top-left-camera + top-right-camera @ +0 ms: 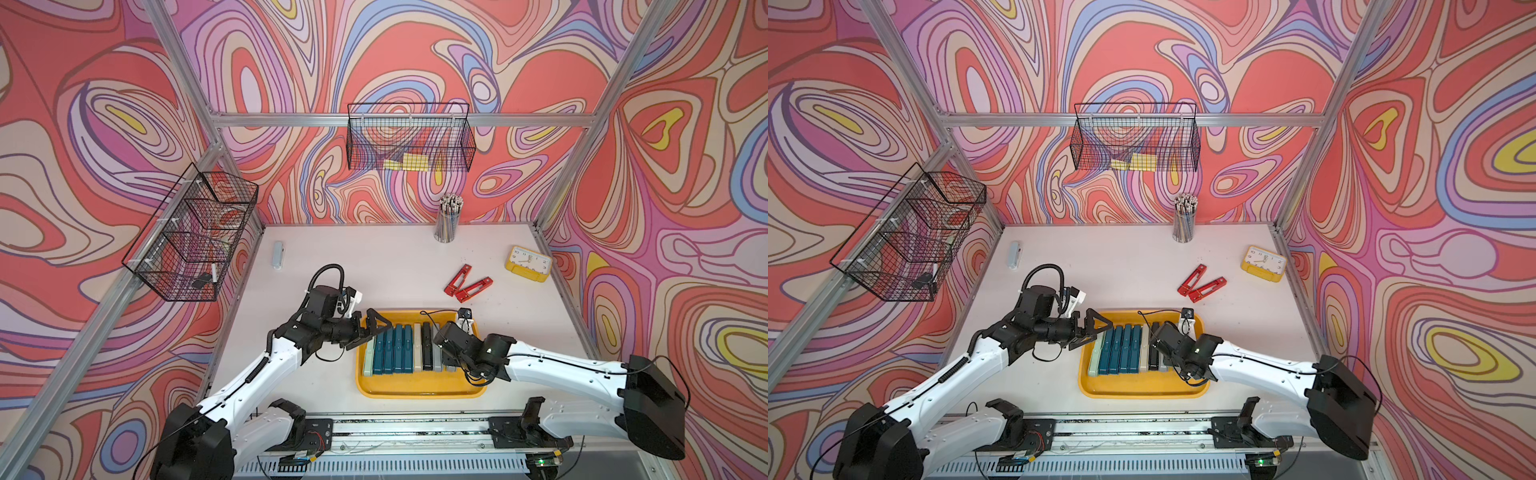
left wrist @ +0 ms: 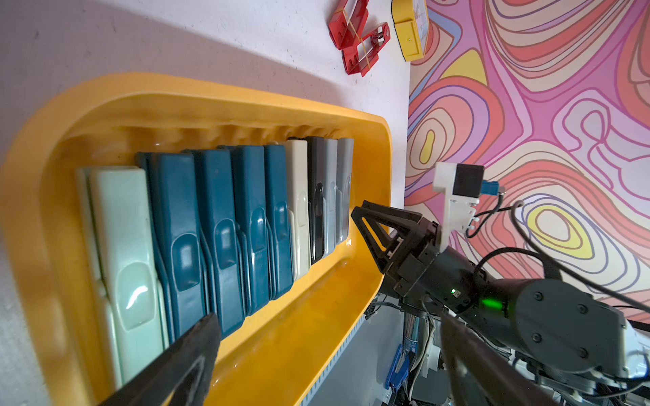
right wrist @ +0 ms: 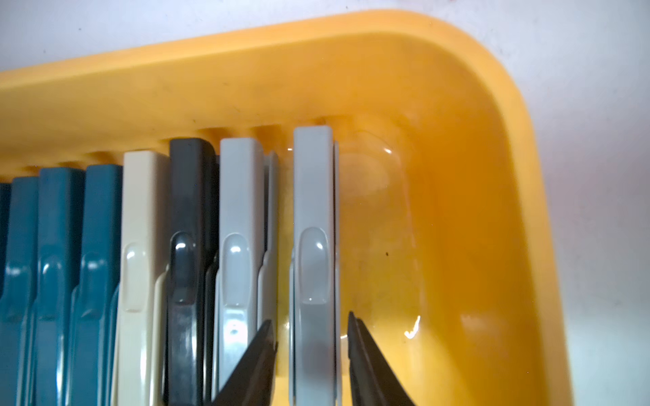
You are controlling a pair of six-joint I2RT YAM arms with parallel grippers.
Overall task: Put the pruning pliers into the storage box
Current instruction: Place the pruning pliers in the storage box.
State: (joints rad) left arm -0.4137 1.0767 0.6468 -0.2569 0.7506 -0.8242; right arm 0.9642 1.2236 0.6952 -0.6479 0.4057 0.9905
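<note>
Wide-open left gripper (image 1: 374,331) above left edge of yellow tray (image 1: 415,391), right gripper (image 3: 309,325) narrowly parted astride end grey pliers (image 3: 312,197), jaws hidden in both top views.

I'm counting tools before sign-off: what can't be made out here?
Outermost grey plastic pruning pliers: frame edge cuts one end in the right wrist view; right arm mostly covers them in both top views.
Side black wire-mesh basket's contents: too small behind mesh, both top views.
Pale slim bar near that basket: too small to identify, both top views.
</note>
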